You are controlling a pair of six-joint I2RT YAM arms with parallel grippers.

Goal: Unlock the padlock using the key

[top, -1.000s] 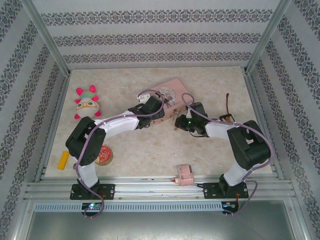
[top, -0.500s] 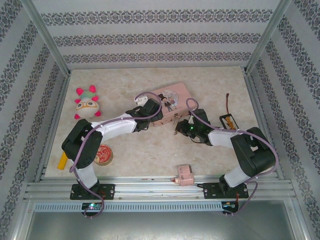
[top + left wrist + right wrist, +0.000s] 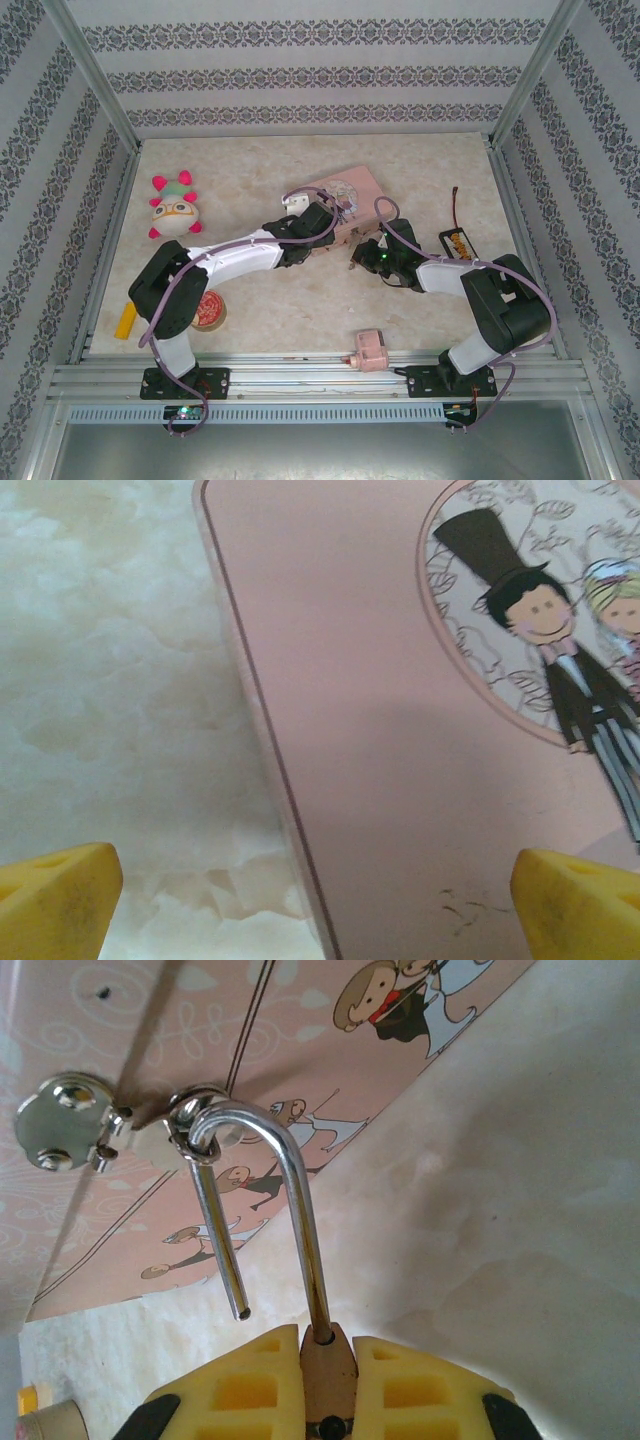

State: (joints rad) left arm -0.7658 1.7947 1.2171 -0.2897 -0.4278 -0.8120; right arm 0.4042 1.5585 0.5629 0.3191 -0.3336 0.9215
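The right gripper (image 3: 328, 1348) is clamped on the padlock (image 3: 327, 1368), its open shackle (image 3: 306, 1230) running toward 12 o'clock to hook the hasp (image 3: 188, 1112) of the pink tin (image 3: 150, 1020) at 11 o'clock; the left gripper (image 3: 318, 905) stands wide apart.

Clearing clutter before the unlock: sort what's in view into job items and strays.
Job: padlock, in the shut right claw; pink tin box it hangs on; open left claw.
Strays: plush toy, yellow block, round tin, small pink block, black wired pack.

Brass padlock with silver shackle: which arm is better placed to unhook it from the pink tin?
Likely right: the right gripper is shut on the brass padlock, shackle open; the left gripper hangs open over the pink tin.
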